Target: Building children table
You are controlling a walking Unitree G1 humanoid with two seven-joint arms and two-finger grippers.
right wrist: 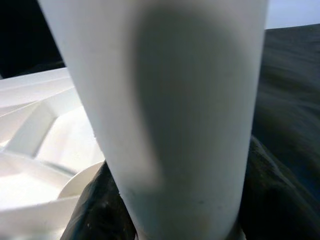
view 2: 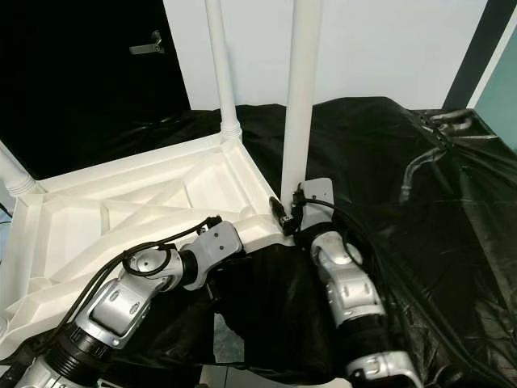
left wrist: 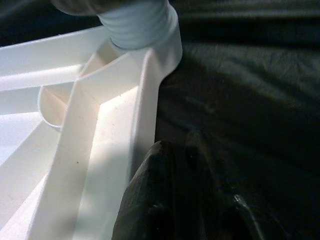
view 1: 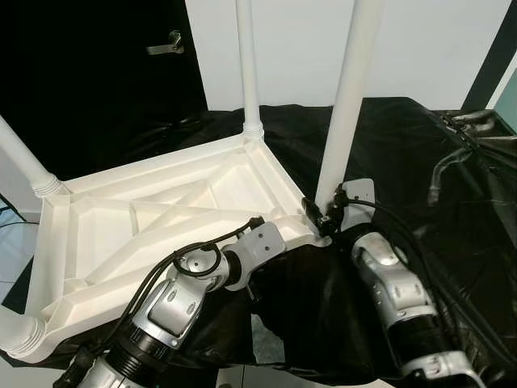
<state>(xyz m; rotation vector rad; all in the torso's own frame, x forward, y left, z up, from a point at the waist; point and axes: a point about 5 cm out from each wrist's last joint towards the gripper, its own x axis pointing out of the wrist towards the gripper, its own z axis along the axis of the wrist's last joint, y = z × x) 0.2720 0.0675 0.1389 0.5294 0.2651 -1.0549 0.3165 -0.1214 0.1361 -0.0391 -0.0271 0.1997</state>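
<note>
Centre frame, the right gripper (view 1: 327,217) has its jaws clamped on the leg (view 1: 349,101) base; left gripper (left wrist: 170,200) jaws unclear. The tabletop (view 1: 153,218) looks light, stiff, slippery: grip low, near the socket.

No text, label, brand, number or sign can be read in any of the views. Nothing legible is found on the white plastic table (view 1: 153,218), on its legs, on the black sheet beneath it, or on the silver arms.
</note>
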